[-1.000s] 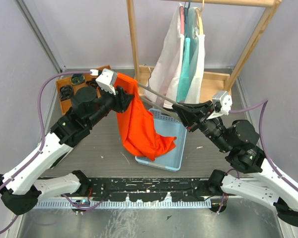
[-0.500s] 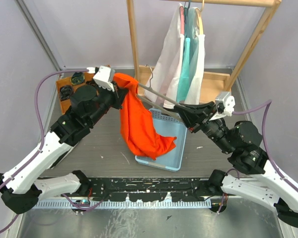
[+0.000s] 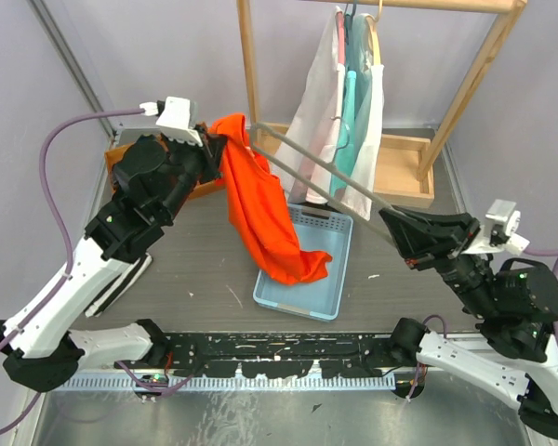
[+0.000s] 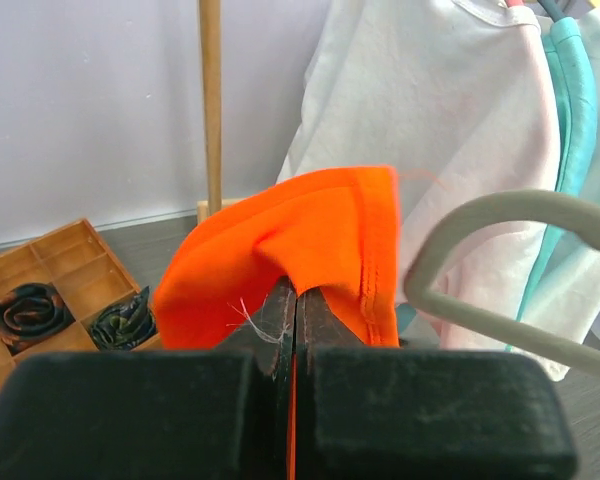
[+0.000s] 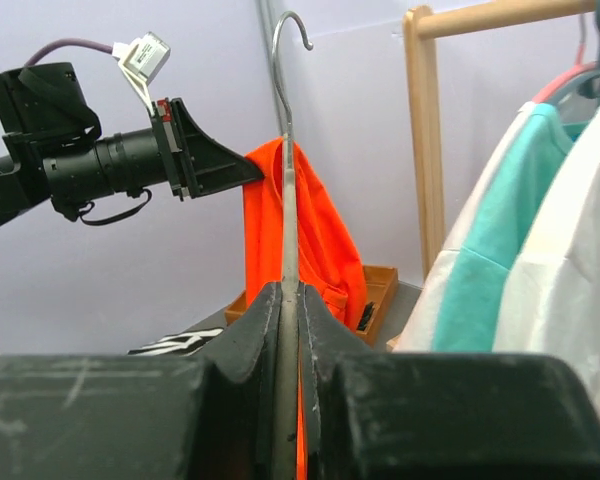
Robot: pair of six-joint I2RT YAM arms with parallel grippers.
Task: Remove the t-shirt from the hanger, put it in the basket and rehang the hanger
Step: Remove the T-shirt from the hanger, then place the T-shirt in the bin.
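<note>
The orange t-shirt [image 3: 260, 214] hangs from my left gripper [image 3: 221, 149], which is shut on a fold of its upper edge; its lower end drapes into the blue basket. The grey hanger [image 3: 325, 177] runs slantwise from the shirt's top to my right gripper [image 3: 395, 223], which is shut on its bar. In the left wrist view the jaws [image 4: 295, 295] pinch the orange cloth [image 4: 280, 240], and the hanger's curved end [image 4: 480, 205] is just right of it. In the right wrist view the jaws [image 5: 290, 295] clamp the hanger [image 5: 289, 200], with the shirt [image 5: 325, 240] behind it.
A blue basket [image 3: 325, 269] sits mid-table. A wooden clothes rack [image 3: 249, 65] stands behind it with white and teal garments [image 3: 349, 111] hanging. A wooden compartment tray [image 4: 60, 270] lies at the back left, under my left arm.
My left gripper rose and moved back-left with the shirt. My right gripper pulled back to the right with the hanger, which now stretches longer between them.
</note>
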